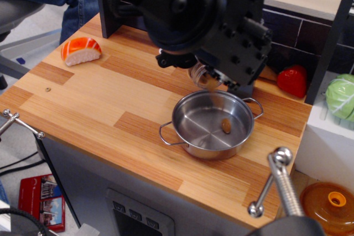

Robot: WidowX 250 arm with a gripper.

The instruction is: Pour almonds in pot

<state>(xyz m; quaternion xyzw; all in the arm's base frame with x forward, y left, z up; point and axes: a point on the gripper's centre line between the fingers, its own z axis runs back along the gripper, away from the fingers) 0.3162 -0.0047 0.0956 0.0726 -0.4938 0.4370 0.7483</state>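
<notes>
The steel pot [212, 124] with two loop handles sits on the wooden counter, right of centre. One brown almond [226, 126] lies or falls inside it. My black gripper [193, 64] hangs over the pot's far rim, shut on the clear almond jar [202, 77], which is tipped mouth-down toward the pot. Most of the jar and the fingers are hidden behind the black arm body.
An orange-and-white sushi toy [81, 50] lies at the counter's far left. A red strawberry toy [292, 80] and a green cabbage toy [341, 96] are at the right. A steel rod with ball ends [275, 183] stands at the front right. The shaker is hidden behind the arm.
</notes>
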